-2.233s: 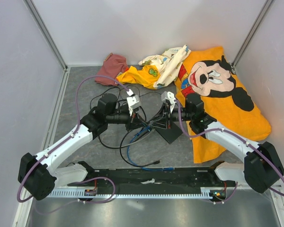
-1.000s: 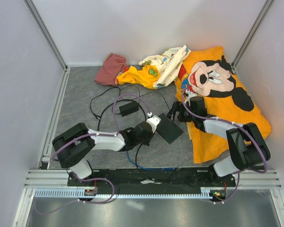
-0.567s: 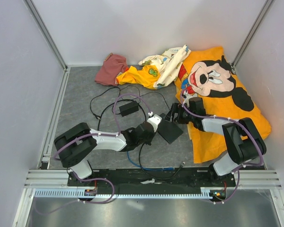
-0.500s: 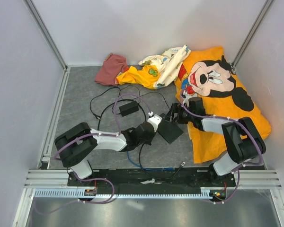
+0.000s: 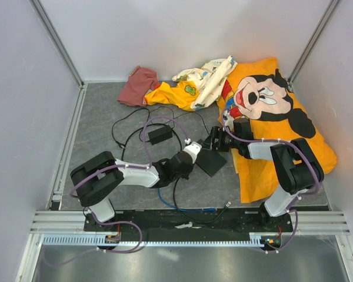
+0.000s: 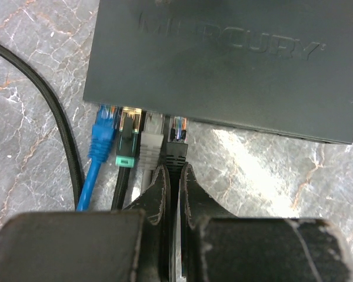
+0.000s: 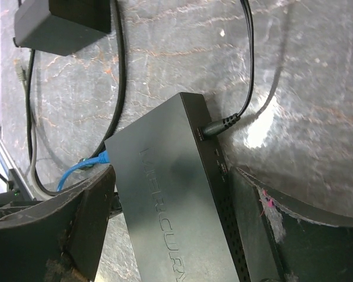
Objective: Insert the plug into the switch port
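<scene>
The black switch [image 6: 223, 59] lies flat on the grey floor [image 5: 100, 117]. The plug [image 6: 103, 132] on the bright-blue cable [image 6: 89, 176] sits in the leftmost port. Beside it are a green-booted connector [image 6: 128, 147], a grey one [image 6: 152, 141] and a black-booted one [image 6: 177, 138]. My left gripper [image 6: 172, 170] is shut on the black cable just behind that black-booted connector, whose tip is at the switch's front face. My right gripper [image 7: 172, 176] is open and straddles the switch [image 7: 165, 223], its fingers [image 7: 76, 223] close along both long sides. From above, both grippers [image 5: 191, 154] [image 5: 215, 141] meet at the switch [image 5: 210, 160].
A black power brick [image 5: 160, 134] and looping black cables [image 5: 120, 126] lie left of the switch. A power lead [image 7: 223, 124] enters the switch's far end. An orange printed cloth [image 5: 282, 135] covers the right side, with more clothes [image 5: 144, 82] at the back. A loose connector [image 5: 228, 204] lies near the front rail [image 5: 176, 220].
My right gripper has slid left off the cloth's edge onto the switch's far end, and its jaws have narrowed a little. The left gripper stays shut at the switch's near edge.
</scene>
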Robot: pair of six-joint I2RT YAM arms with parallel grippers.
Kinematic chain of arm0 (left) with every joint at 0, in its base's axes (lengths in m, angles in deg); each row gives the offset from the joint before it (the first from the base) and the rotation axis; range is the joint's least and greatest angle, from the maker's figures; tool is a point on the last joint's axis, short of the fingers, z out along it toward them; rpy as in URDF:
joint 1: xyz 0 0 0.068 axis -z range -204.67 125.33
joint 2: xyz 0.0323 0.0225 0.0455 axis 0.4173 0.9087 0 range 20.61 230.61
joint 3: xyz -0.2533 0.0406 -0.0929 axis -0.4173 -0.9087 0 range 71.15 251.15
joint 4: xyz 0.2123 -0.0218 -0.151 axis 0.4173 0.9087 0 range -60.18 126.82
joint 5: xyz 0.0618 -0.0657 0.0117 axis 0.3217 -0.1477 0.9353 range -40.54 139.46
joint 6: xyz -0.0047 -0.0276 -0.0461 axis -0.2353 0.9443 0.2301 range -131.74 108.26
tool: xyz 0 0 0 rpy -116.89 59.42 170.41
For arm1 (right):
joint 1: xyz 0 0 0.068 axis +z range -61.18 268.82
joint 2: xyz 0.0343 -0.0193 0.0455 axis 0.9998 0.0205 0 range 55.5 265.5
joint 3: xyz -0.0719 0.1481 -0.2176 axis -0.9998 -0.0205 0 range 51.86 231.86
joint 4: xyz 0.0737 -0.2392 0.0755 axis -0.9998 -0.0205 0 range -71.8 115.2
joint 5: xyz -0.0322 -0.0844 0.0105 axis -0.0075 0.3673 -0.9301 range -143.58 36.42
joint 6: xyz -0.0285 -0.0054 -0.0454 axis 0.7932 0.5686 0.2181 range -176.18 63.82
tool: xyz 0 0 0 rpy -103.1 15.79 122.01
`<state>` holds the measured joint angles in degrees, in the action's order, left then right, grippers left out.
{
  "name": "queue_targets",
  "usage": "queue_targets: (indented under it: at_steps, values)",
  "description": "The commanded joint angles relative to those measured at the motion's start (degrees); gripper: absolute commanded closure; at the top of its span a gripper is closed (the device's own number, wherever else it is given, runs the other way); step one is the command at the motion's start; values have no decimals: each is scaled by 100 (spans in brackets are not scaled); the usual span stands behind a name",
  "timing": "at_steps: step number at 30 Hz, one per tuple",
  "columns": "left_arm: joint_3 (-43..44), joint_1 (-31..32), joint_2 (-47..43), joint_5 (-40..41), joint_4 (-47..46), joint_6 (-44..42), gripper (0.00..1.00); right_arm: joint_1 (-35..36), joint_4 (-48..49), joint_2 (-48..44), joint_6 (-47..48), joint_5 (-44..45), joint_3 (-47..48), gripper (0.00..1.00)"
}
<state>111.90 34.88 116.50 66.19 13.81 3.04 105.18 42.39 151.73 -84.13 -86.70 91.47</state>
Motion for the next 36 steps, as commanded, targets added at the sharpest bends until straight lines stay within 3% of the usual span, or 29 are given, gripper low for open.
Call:
queue_targets:
  at_steps: [1, 15, 27, 31, 36]
  values:
    - [275, 22, 113, 339, -806, 130, 98, 165, -251, 353, -88, -625, 55, 15]
    - [591, -5, 17, 709, -1466, -107, 98, 684, -796, 424, 263, -783, -33, 17]
    - [1189, -259, 315, 788, -1721, 24, 98, 1150, -490, 476, 0, -985, -314, 19]
    - [1286, -286, 430, 665, -1642, -11, 97, 1098, -444, 301, -45, -652, -323, 17]
    - [1146, -339, 474, 788, -1379, -160, 85, 721, -795, 133, 122, 244, 186, 13]
